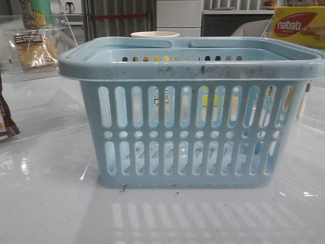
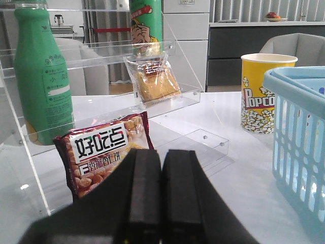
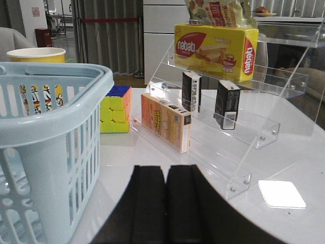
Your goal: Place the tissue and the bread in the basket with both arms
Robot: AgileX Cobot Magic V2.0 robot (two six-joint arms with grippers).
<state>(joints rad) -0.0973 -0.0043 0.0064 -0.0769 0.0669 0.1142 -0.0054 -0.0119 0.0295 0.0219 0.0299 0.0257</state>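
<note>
Nothing's grabbed yet: both the left gripper and right gripper are closed, empty. Bread sits on the left shelf, tissue on the right one, basket between; each needs opening and reaching

The front camera sits low and close, facing forward with the basket filling its frame, while each wrist camera looks out over its own closed fingers, all three sharing that basket and popcorn cup.

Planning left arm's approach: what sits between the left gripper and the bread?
Left wrist view: a maroon snack packet stands directly between the left gripper and the bread on the acrylic shelf.
</note>
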